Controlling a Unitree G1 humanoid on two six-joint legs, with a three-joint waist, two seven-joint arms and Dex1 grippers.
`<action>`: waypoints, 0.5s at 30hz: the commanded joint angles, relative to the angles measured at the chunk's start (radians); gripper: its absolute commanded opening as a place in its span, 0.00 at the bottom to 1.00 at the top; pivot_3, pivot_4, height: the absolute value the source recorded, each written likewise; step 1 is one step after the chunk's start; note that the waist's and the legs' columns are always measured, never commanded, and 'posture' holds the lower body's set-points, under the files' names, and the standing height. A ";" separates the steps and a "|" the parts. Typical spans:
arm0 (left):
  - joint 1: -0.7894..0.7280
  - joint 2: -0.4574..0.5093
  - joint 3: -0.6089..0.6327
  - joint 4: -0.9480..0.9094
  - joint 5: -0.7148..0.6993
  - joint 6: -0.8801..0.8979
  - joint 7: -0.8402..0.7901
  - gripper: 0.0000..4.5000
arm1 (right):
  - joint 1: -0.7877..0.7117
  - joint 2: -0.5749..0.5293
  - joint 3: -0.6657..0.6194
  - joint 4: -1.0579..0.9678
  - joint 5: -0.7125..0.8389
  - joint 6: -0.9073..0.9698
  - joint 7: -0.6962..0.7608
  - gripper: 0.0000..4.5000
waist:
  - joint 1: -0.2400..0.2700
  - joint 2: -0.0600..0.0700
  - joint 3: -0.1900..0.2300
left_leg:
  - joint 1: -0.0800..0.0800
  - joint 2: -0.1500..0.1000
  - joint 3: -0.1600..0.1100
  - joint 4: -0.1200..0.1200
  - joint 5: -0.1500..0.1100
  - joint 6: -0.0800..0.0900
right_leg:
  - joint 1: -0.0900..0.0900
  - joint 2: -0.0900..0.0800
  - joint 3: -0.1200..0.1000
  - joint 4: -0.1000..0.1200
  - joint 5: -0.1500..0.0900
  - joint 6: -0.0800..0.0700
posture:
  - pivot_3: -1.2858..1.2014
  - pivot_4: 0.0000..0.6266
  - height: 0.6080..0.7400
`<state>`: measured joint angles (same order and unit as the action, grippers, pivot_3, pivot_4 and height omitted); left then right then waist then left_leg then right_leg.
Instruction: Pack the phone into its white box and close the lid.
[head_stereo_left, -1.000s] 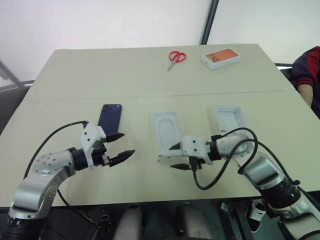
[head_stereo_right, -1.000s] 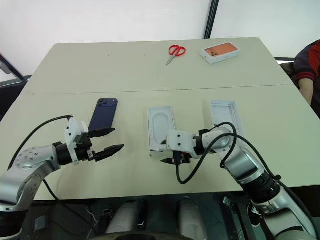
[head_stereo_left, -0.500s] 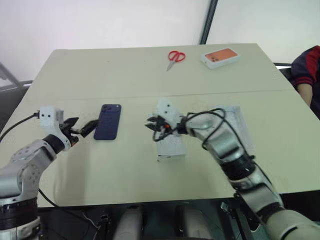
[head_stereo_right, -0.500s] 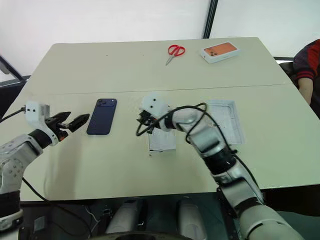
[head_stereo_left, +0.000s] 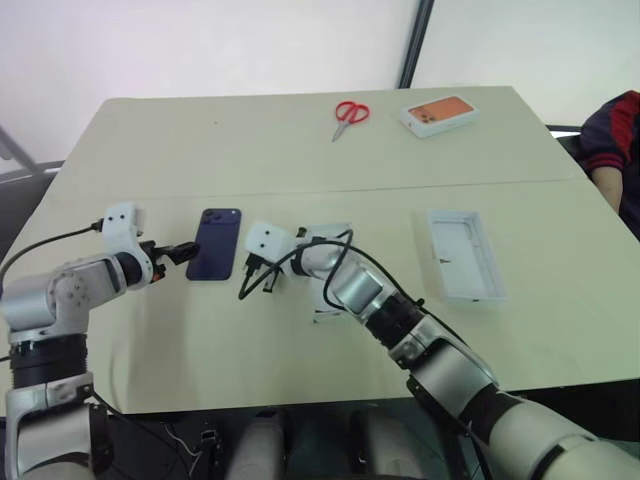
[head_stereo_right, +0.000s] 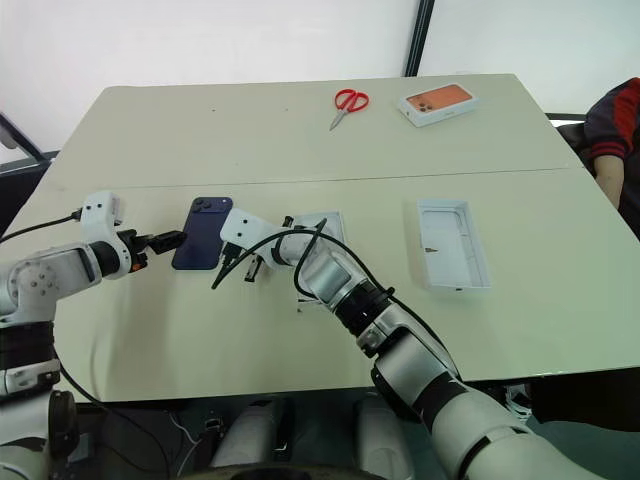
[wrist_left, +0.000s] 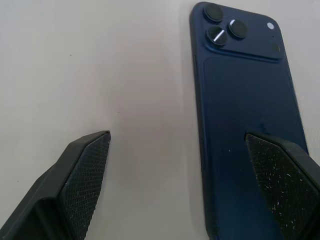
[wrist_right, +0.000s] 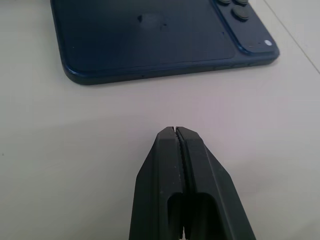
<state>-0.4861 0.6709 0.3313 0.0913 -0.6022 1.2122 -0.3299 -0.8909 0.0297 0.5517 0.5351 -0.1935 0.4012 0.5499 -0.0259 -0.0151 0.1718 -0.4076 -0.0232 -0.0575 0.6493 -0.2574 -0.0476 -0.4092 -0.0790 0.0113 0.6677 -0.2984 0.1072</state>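
Now the phone (head_stereo_left: 216, 257) lies between the spread left end effector (head_stereo_left: 178, 254) and closed right end effector (wrist_right: 176, 131), seemingly untouched.

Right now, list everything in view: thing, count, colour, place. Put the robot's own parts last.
table: one, beige, under everything.
phone: one, dark navy, face down, left of centre.
white box: one, centre, partly behind the right arm.
lid: one, white, right of centre, inner face up.
scissors: one, red-handled, far edge.
orange-faced white box: one, far right.
person's sleeve: dark with red, right edge.
left tool: black fingers, open beside the phone.
right tool: black, shut, near the phone.
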 joint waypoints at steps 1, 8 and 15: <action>0.004 -0.008 -0.056 -0.003 -0.050 0.114 -0.078 1.00 | -0.041 0.036 0.000 0.019 -0.026 -0.047 -0.009 0.01 | -0.001 0.000 0.000 | 0.000 0.000 0.000 0.000 0.000 0.000 | 0.000 0.000 0.000 0.000 0.000 0.000 | 0.52 0.24 1.00; 0.013 -0.063 -0.045 -0.077 -0.084 0.204 -0.116 1.00 | -0.041 0.047 -0.005 0.041 -0.057 -0.074 -0.002 0.01 | 0.005 0.000 0.000 | 0.000 0.000 0.000 0.000 0.000 0.000 | 0.000 -0.001 0.000 0.000 0.000 0.000 | 0.52 0.24 1.00; 0.015 -0.157 0.008 -0.143 -0.106 0.267 -0.102 1.00 | -0.015 0.033 -0.011 0.010 -0.070 -0.074 0.015 0.01 | 0.008 0.000 -0.001 | 0.000 -0.001 0.000 0.000 0.000 0.000 | 0.001 -0.001 0.000 0.000 0.000 0.000 | 0.52 0.24 1.00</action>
<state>-0.4858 0.5598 0.3680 -0.0501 -0.6552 1.4170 -0.4177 -0.9064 0.0535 0.5445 0.5910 -0.2616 0.3442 0.5581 -0.0178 -0.0148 0.1709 -0.4071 -0.0240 -0.0579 0.6492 -0.2573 -0.0479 -0.4083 -0.0804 0.0115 0.6676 -0.2984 0.1073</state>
